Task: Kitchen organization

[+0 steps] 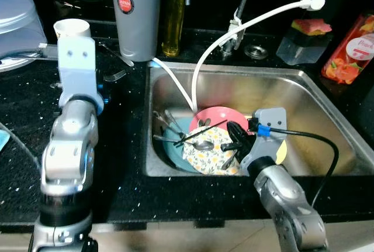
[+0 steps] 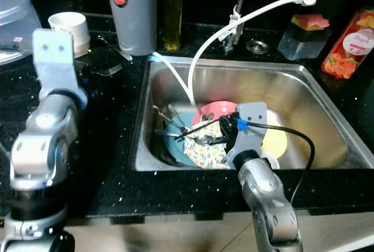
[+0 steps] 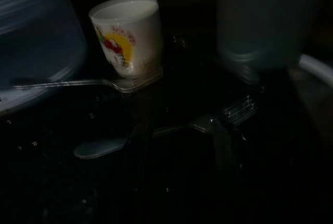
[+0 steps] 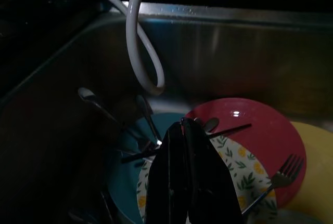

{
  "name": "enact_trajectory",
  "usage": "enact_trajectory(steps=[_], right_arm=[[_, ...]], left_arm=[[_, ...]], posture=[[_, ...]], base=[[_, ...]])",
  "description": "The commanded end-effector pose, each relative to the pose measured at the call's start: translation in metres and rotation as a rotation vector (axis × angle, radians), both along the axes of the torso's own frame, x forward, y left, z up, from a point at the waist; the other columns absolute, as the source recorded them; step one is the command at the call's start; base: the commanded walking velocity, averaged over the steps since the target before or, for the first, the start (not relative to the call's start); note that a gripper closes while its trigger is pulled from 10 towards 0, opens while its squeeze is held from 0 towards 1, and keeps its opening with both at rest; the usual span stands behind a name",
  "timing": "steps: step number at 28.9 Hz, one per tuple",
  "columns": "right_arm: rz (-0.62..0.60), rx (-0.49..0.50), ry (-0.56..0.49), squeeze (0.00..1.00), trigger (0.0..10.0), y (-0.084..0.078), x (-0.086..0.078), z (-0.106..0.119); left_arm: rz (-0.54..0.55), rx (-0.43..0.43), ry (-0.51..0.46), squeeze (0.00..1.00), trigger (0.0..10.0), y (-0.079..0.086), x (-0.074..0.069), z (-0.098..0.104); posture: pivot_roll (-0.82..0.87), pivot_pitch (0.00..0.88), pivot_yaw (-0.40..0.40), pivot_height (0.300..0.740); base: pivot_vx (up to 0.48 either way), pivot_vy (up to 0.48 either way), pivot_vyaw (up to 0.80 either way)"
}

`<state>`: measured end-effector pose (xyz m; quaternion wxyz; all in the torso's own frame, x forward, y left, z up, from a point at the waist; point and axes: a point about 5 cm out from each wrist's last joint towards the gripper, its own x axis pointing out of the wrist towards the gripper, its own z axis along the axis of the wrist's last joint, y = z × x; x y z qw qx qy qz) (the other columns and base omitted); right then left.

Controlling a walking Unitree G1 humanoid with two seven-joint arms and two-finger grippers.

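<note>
A steel sink [image 1: 327,117] holds a stack of plates: a pink one [image 1: 219,117], a floral one [image 1: 213,149], a teal one [image 1: 174,147] and a yellow one [image 2: 274,141]. Cutlery and dark sticks lie across them, including a fork [image 4: 281,174]. My right gripper [image 1: 234,138] hangs low over the floral plate with its fingers [image 4: 177,172] pressed shut; whether the tips pinch anything is unclear. My left gripper [image 3: 179,130] is over the black counter, fingers faintly apart above a fork [image 3: 229,115]. A spoon [image 3: 99,147] and a white printed cup [image 3: 127,37] lie close by.
A grey flask [image 1: 135,12] and an oil bottle [image 1: 173,18] stand behind the sink's left corner. A white hose [image 1: 234,30] loops into the basin. A sponge holder [image 1: 304,41] and a red pouch [image 1: 350,47] sit at back right. A clear plastic container [image 1: 17,18] is far left.
</note>
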<state>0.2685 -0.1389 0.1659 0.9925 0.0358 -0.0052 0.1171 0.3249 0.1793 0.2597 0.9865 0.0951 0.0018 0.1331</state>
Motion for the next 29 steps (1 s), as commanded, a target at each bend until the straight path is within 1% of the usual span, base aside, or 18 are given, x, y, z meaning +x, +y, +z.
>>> enact_trajectory(steps=[1,3,7,9,11,12,13,14,15,17,19,20,21,23,27,28,29], right_arm=[[-0.008,0.009,0.031,0.00,10.0,-0.003,0.000,-0.005],[-0.005,0.010,0.029,0.00,10.0,-0.002,0.000,-0.005],[-0.004,0.011,0.028,0.00,10.0,-0.001,0.000,-0.004],[-0.005,0.011,0.029,0.00,10.0,-0.002,0.000,-0.005],[-0.005,0.011,0.030,0.00,10.0,-0.002,0.000,-0.005],[-0.005,0.012,0.029,0.00,10.0,-0.002,0.001,-0.004],[-0.005,0.012,0.029,0.00,10.0,-0.002,0.001,-0.004],[-0.004,0.012,0.027,0.00,10.0,-0.001,0.001,-0.004],[-0.004,0.012,0.027,0.00,10.0,-0.001,0.001,-0.004],[-0.005,0.012,0.019,0.00,10.0,-0.002,0.003,-0.002],[-0.006,0.015,0.014,0.00,10.0,-0.001,0.005,-0.001],[-0.006,0.016,0.014,0.00,10.0,0.000,0.005,-0.001],[-0.006,0.016,0.014,0.00,10.0,0.000,0.005,-0.001],[-0.004,0.018,0.014,0.00,10.0,0.001,0.005,-0.002],[-0.004,0.018,0.014,0.00,10.0,0.001,0.005,-0.002],[-0.003,0.019,0.015,0.00,10.0,0.001,0.005,-0.002],[-0.003,0.019,0.015,0.00,10.0,0.001,0.005,-0.002]], left_arm=[[0.020,0.020,0.060,0.00,10.0,0.001,0.003,-0.008],[0.050,0.060,0.092,0.00,10.0,0.003,0.016,-0.002],[0.057,0.076,0.101,0.00,10.0,0.004,0.021,0.004],[0.071,0.072,0.118,0.00,10.0,0.010,0.024,0.006],[0.080,0.079,0.123,0.00,10.0,0.012,0.025,0.008],[0.062,0.124,0.110,0.00,10.0,0.011,0.027,0.014],[0.062,0.124,0.110,0.00,10.0,0.011,0.027,0.014],[0.040,0.173,0.099,0.00,10.0,0.009,0.029,0.019],[0.040,0.173,0.099,0.00,10.0,0.009,0.029,0.019],[-0.041,0.324,0.079,0.00,10.0,0.003,0.032,0.030],[-0.148,0.447,0.096,0.00,10.0,-0.002,0.032,0.035],[-0.197,0.495,0.124,0.00,10.0,-0.001,0.032,0.035],[-0.197,0.495,0.124,0.00,10.0,-0.001,0.032,0.035],[-0.258,0.547,0.177,0.00,10.0,0.004,0.033,0.033],[-0.258,0.547,0.177,0.00,10.0,0.004,0.033,0.033],[-0.275,0.566,0.202,0.00,10.0,0.007,0.035,0.031],[-0.275,0.566,0.202,0.00,10.0,0.007,0.035,0.031]], posture=[[0.21,0.037,-0.088,0.740],[0.20,0.038,-0.085,0.740],[0.20,0.041,-0.082,0.740],[0.21,0.046,-0.084,0.740],[0.21,0.047,-0.084,0.740],[0.21,0.047,-0.085,0.740],[0.21,0.047,-0.085,0.740],[0.22,0.047,-0.082,0.740],[0.22,0.047,-0.082,0.740],[0.23,0.047,-0.078,0.740],[0.24,0.044,-0.079,0.740],[0.24,0.045,-0.079,0.740],[0.24,0.045,-0.079,0.740],[0.25,0.045,-0.079,0.740],[0.25,0.045,-0.079,0.740],[0.25,0.045,-0.079,0.740],[0.25,0.045,-0.079,0.740]], base=[[0.000,0.000,0.00],[0.000,0.000,0.00],[0.000,0.000,0.00],[0.000,0.000,0.00],[0.000,0.000,0.00],[0.000,0.000,0.00],[0.000,0.000,0.00],[0.000,0.000,0.00],[0.000,0.000,0.00],[0.000,0.000,0.00],[0.000,0.000,0.00],[0.000,0.000,0.00],[0.000,0.000,0.00],[0.000,0.000,0.00],[0.000,0.000,0.00],[0.000,0.000,0.00],[0.000,0.000,0.00]])
